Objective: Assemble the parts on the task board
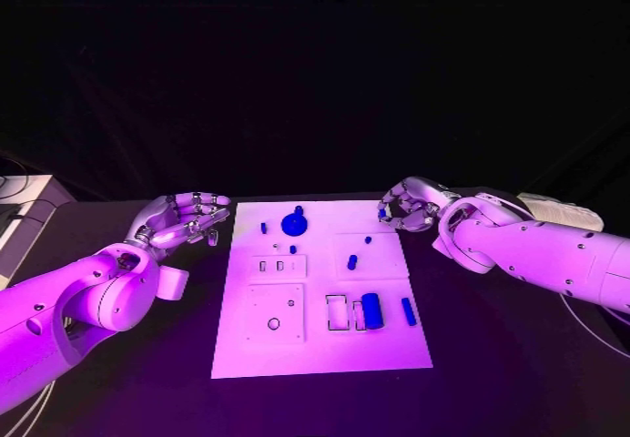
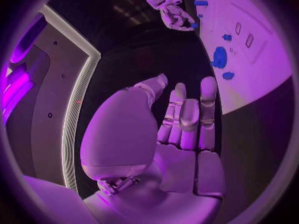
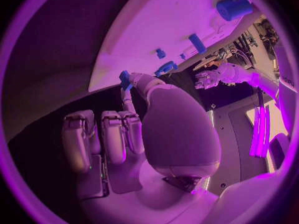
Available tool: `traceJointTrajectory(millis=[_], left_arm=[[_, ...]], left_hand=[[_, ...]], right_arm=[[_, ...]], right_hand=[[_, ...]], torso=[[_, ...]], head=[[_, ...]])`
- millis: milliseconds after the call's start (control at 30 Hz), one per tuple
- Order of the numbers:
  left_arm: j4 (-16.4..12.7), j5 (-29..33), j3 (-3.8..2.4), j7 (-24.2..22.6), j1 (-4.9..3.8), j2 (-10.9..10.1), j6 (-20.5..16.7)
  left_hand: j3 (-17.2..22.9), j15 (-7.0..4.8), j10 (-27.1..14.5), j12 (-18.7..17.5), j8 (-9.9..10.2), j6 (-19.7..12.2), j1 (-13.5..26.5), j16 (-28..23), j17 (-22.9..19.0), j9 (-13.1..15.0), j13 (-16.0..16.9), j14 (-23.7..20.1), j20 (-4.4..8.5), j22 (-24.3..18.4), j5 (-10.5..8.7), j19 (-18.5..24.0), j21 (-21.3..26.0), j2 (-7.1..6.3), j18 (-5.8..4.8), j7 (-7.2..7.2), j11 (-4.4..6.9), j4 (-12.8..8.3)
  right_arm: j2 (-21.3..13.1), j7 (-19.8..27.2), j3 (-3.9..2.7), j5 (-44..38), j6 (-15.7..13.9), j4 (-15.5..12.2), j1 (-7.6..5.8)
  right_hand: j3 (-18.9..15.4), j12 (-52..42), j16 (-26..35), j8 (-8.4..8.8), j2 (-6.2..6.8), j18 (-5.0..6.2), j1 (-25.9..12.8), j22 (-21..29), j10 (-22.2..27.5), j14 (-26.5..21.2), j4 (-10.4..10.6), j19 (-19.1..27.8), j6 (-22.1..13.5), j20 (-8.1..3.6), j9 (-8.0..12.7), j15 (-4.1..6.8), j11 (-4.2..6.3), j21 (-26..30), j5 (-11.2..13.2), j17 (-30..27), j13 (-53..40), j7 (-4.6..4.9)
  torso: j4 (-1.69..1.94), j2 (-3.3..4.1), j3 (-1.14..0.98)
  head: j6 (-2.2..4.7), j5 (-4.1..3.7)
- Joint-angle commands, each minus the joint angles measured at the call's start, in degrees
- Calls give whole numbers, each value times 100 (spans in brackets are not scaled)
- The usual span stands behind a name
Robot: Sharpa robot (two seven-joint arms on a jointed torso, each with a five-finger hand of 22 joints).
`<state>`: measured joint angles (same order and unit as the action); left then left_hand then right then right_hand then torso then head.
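The white task board (image 1: 321,300) lies in the middle of the black table. On it are a round blue part (image 1: 294,221) near the far edge, a thick blue cylinder (image 1: 373,310), a slim blue bar (image 1: 409,311) and several small blue pegs. My right hand (image 1: 413,205) hovers at the board's far right corner and pinches a small blue part (image 3: 124,77) between thumb and a finger. My left hand (image 1: 184,218) is off the board's far left corner, fingers apart, holding nothing. The left wrist view shows the board (image 2: 261,50) and the round part (image 2: 219,57) beyond the fingers.
A white box (image 1: 26,205) stands at the table's left edge and a pale object (image 1: 558,211) lies behind my right arm. Recessed slots (image 1: 279,266) and a plate with a hole (image 1: 273,314) mark the board's left half.
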<state>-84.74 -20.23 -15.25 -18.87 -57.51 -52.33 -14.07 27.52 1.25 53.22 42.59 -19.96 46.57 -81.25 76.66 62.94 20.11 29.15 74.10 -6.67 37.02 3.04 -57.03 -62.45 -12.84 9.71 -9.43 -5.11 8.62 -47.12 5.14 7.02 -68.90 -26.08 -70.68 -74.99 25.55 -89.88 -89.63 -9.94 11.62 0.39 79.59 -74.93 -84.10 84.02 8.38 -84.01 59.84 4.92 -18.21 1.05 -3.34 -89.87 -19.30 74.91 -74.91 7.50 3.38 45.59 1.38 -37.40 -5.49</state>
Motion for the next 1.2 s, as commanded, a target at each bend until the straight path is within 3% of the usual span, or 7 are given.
traceJointTrajectory(millis=[33, 367, 533, 667, 833, 1000, 1200], left_arm=[[-13, -6, -5, 4, 1, 8, -12], [3, -5, -4, 106, 0, 79, -63], [18, -9, -4, 151, 0, 127, -72], [33, -10, -3, 180, 0, 154, -86], [55, -11, -3, 202, 0, 187, -87], [79, -11, -3, 220, 0, 232, -78], [103, -11, -2, 239, 1, 255, -83]], left_hand=[[41, 17, 63, -6, -48, -13, 55, 14, 13, 8, -11, -12, -36, 19, -14, -15, -45, 5, 41, -19, -4, 4], [35, 21, 119, 33, -83, 6, 93, 32, 32, 19, -23, 7, -43, 40, -14, -34, -64, -8, 38, -24, -6, 28], [32, 21, 130, 44, -91, 11, 103, 39, 41, 22, -24, 15, -43, 48, -14, -41, -71, -10, 37, -22, -5, 35], [24, 21, 145, 63, -103, 15, 125, 48, 52, 25, -24, 25, -44, 54, -15, -47, -77, -17, 36, -20, -4, 49], [20, 21, 148, 69, -106, 14, 133, 51, 57, 26, -24, 28, -44, 55, -15, -49, -79, -20, 36, -19, -4, 54], [20, 21, 148, 69, -106, 14, 133, 51, 57, 26, -24, 28, -44, 55, -15, -49, -79, -20, 36, -19, -4, 54], [18, 20, 152, 76, -109, 13, 139, 56, 64, 27, -24, 34, -45, 64, -15, -55, -84, -21, 34, -18, -2, 59]], right_arm=[[-1, -316, -11, -173, -348, -220, -69], [253, -1260, -8, -280, -400, -972, -147], [504, -1746, 4, -388, -444, -1221, -138], [698, -2060, 22, -553, -438, -1391, -97], [905, -2282, 57, -792, -407, -1496, -23], [1065, -2459, 83, -952, -314, -1525, 76], [1169, -2575, 103, -1092, -195, -1566, 193]], right_hand=[[25, -12, -37, -45, 2, -39, -76, -1507, -590, 598, 5, -599, 49, -12, 1, 20, 34, -13, -6, 1509, -1509, 0], [32, -12, -37, -57, 7, -39, -119, -1507, -590, 598, 9, -599, 47, -8, -7, 18, 38, -13, 40, 1509, -1509, -7], [35, -12, -37, -59, 6, -39, -121, -1507, -590, 598, 8, -599, 48, -8, -9, 19, 39, -13, 40, 1509, -1509, -8], [35, -12, -37, -63, 9, -39, -127, -1507, -590, 598, 7, -599, 51, -8, -11, 19, 41, -13, 44, 1509, -1509, -9], [38, -12, -37, -69, 15, -39, -135, -1507, -590, 598, 3, -599, 54, -8, -14, 19, 44, -13, 49, 1509, -1509, -12], [37, -12, -37, -69, 21, -39, -140, -1507, -590, 598, 2, -599, 51, -8, -15, 19, 44, -13, 48, 1509, -1509, -12], [36, -12, -37, -69, 29, -39, -147, -1507, -590, 598, 0, -599, 45, -8, -15, 19, 45, -13, 46, 1509, -1509, -11]], torso=[[0, -4, 3], [-7, -45, 16], [-3, -75, 30], [3, -97, 52], [3, -117, 79], [34, -120, 100], [12, -106, 86]], head=[[8, 2], [-5, 99], [-36, 182], [-75, 243], [-131, 278], [-168, 280], [-195, 323]])
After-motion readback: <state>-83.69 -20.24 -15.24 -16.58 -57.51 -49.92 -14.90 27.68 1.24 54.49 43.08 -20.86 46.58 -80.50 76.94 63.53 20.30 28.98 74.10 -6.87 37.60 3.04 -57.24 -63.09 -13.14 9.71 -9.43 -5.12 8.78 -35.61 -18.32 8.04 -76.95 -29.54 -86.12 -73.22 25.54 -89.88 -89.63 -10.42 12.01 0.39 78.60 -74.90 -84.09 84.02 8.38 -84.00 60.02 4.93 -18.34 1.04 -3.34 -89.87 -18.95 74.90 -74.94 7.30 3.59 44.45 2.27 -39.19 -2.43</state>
